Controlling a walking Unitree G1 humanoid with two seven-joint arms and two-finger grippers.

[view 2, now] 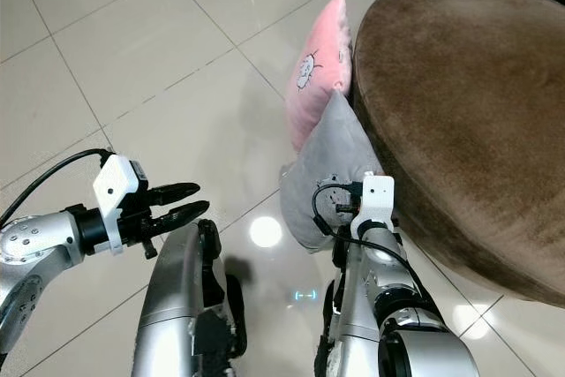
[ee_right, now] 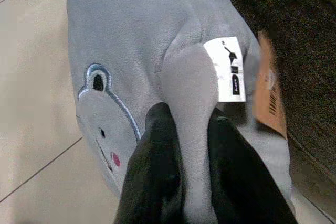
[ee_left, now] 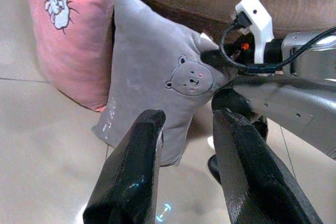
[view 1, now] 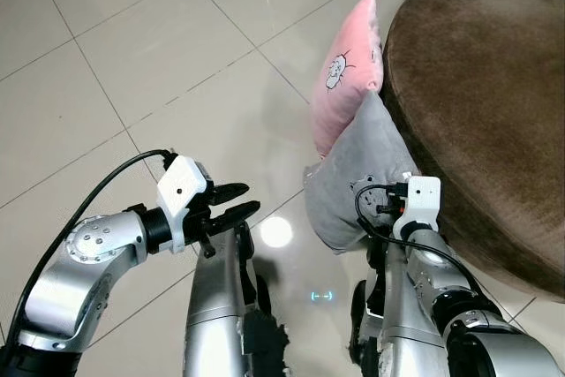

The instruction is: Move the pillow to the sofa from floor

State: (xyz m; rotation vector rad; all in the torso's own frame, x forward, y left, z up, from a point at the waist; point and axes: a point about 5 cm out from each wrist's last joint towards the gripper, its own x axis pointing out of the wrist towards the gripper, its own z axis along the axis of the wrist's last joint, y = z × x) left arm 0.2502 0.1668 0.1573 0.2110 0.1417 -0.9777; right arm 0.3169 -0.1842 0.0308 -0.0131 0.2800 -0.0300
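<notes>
In the left eye view, the grey pillow stands on its edge on the tiled floor at centre right, leaning against the brown sofa that fills the right side, with a pink pillow upright just behind it, above it in the frame. The right gripper at lower centre right touches the grey pillow's lower corner, while the left gripper hovers at lower left, apart from both pillows, its jaws slightly apart. The left wrist view looks past those parted fingers at the bear face on the grey pillow. In the right wrist view the jaws are clamped on a pinched fold of grey fabric beside a white label.
</notes>
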